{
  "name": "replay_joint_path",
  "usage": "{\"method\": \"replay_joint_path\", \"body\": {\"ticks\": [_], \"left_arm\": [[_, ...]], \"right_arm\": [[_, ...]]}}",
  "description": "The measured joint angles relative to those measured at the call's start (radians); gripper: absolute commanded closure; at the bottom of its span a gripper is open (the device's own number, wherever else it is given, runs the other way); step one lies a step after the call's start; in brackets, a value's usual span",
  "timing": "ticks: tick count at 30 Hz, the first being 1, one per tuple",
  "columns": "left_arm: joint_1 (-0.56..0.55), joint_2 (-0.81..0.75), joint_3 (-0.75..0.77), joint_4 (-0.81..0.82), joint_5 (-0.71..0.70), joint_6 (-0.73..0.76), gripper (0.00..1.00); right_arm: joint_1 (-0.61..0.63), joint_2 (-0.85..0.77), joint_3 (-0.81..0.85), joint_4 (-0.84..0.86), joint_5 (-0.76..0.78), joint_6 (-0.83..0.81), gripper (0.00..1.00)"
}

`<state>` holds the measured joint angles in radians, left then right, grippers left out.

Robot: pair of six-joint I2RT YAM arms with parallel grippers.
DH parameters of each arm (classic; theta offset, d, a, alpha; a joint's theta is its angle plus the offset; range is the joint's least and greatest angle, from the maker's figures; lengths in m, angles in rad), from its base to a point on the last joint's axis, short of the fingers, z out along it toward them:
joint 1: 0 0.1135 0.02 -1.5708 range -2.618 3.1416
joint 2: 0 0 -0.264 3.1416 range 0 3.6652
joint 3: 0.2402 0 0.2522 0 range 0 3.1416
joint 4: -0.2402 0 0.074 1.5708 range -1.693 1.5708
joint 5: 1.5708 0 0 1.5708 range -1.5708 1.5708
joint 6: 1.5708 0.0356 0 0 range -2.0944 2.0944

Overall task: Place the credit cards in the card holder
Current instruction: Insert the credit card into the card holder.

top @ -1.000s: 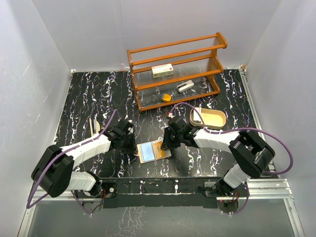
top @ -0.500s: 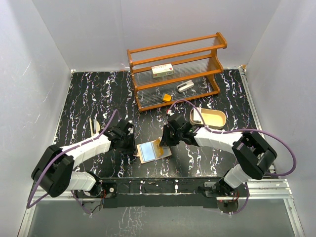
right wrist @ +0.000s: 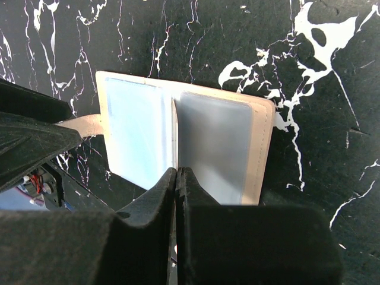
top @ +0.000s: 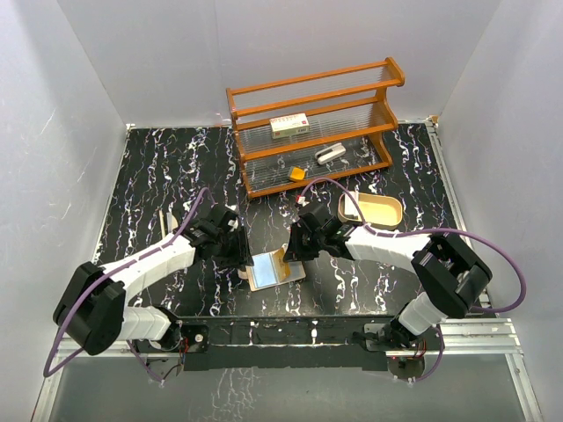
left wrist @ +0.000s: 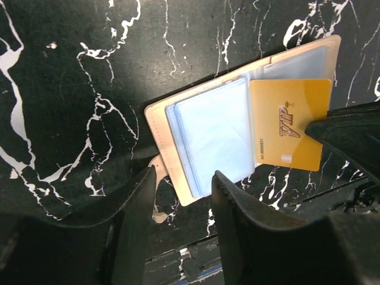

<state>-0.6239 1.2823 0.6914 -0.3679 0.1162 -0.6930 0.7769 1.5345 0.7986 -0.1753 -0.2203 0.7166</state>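
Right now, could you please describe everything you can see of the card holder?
The card holder is a small tan-beige wallet, leather-looking, lying open and flat on the black marbled table. Clear plastic sleeves fan out inside, and a strap tab juts from one edge. A yellow card, pinched in the shut right pincer, overlaps one half; whether it touches is unclear. The open left pincer hovers over the tab edge.

The small tan-beige leather card holder (right wrist: 261, 148) lies open and flat on the black table with white marble veins (right wrist: 320, 77), its two clear plastic pockets facing up, and the black fingers of the right gripper (right wrist: 178, 173) are pressed together, with their tips holding a yellow card over one pocket.
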Motion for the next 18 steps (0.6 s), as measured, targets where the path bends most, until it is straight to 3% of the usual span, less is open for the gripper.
{"method": "replay_joint_path", "body": {"ticks": [6, 18], "left_arm": [[0.0, 0.007, -0.007, 0.043, 0.034, -0.007, 0.59], [0.001, 0.104, -0.054, 0.105, 0.046, 0.003, 0.8]], "right_arm": [[0.0, 0.0, 0.0, 0.0, 0.001, 0.0, 1.0], [0.0, -0.006, 0.0, 0.021, -0.023, 0.019, 1.0]]}}
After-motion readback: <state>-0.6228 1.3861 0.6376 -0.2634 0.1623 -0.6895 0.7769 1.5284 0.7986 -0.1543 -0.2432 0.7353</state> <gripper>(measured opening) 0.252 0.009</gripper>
